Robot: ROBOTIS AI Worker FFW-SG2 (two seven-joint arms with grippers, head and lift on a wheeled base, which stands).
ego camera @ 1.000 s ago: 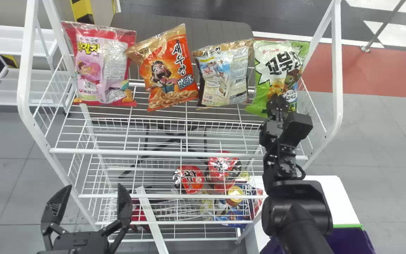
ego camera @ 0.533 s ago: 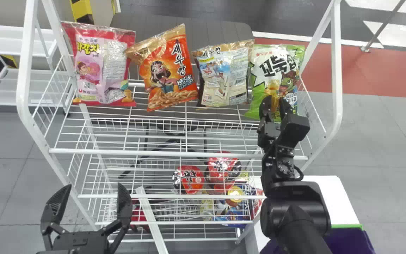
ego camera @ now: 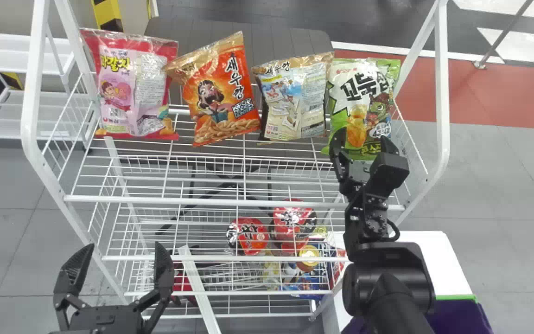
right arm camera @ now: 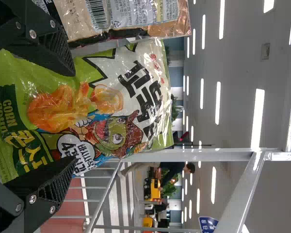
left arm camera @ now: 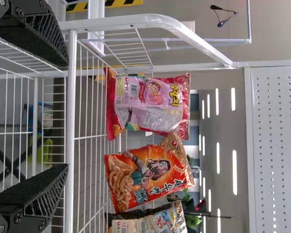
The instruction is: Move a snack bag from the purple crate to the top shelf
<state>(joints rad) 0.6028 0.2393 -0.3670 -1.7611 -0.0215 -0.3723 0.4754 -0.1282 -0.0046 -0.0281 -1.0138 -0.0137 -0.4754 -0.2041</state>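
At the right end of the top wire shelf (ego camera: 202, 201), the green snack bag (ego camera: 364, 99) stands beside a beige one. My right gripper (ego camera: 363, 144) is open in front of its lower part, a finger toward each side. In the right wrist view the green bag (right arm camera: 82, 111) stands behind the parted fingers of my right gripper (right arm camera: 70, 119). My left gripper (ego camera: 121, 250) is parked open at the lower left, in front of the rack; the left wrist view also shows my left gripper (left arm camera: 68, 114) with nothing between its fingers. The purple crate (ego camera: 464, 315) is partly visible at the lower right.
Along the top shelf stand a pink bag (ego camera: 130, 88), an orange bag (ego camera: 220, 93) and the beige bag (ego camera: 295, 99). White rack posts (ego camera: 443, 93) rise at both ends. Cup noodles (ego camera: 248, 235) sit lower down. A white surface (ego camera: 424, 264) lies beside the right arm.
My right gripper has let go of the green bag, its fingers spreading apart. Earlier the bag shifted slightly and turned more upright; now it stays standing on the shelf. The left arm has kept still.
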